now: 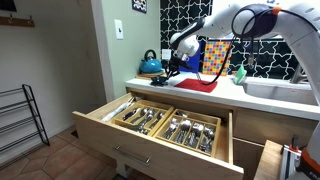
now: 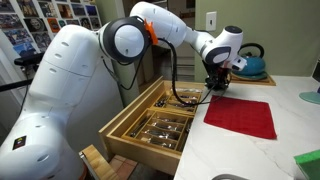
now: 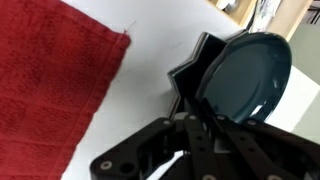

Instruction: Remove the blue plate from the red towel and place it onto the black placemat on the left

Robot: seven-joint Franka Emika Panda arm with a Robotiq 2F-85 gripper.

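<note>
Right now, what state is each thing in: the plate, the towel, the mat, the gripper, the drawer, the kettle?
blue plate: off the towel, tilted, gripped at its rim.
red towel: flat, nothing on it.
black placemat: mostly hidden beneath the plate.
gripper: shut on the plate's rim.
drawer: pulled open, cutlery inside.
kettle: upright on the counter.

We observe the arm [image 2: 175, 28] extended forward, wrist pitched downward. The gripper [image 3: 205, 120] is clamped on the blue plate [image 3: 245, 80] rim.
</note>
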